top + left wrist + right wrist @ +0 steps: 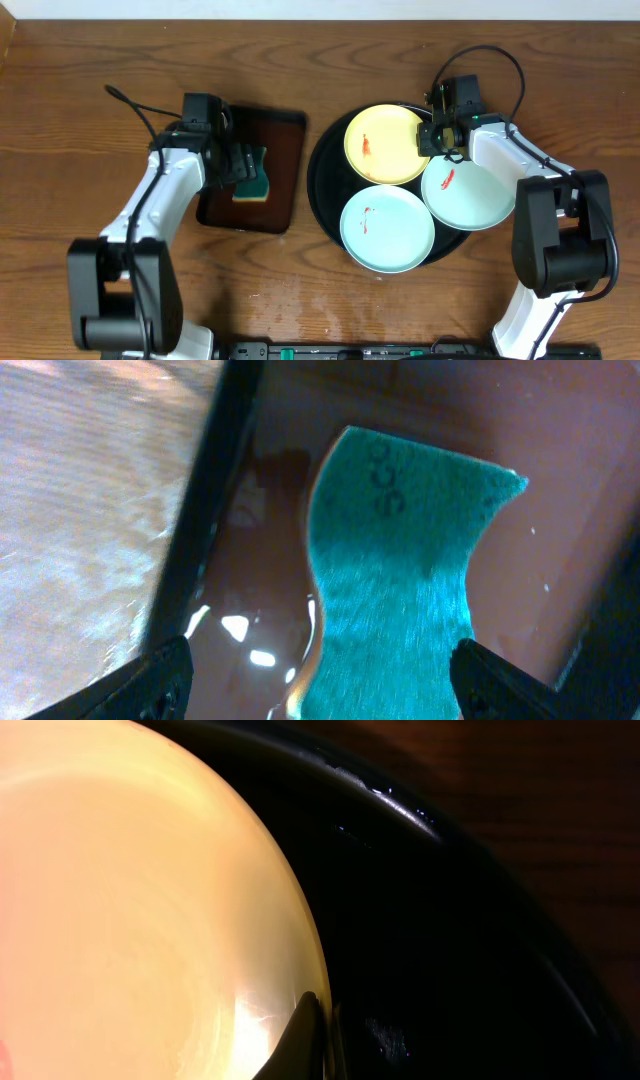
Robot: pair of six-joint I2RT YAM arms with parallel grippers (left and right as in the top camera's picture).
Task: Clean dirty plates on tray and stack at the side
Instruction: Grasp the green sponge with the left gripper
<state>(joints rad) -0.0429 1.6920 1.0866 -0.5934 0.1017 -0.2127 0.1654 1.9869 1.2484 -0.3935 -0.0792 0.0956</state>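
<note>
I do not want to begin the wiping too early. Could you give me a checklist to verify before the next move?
1. Left gripper open, one finger on each side of the green sponge: ok.
2. Sponge lying in the brown tray: ok.
3. Right gripper shut at the yellow plate rim: ok. Firm grip: cannot tell.
4. Yellow plate, front mint plate and right mint plate on the black tray: ok.
5. Plates clean: not ok, each shows a red smear.

Partial letters "sco" on green sponge (400,590)
</note>
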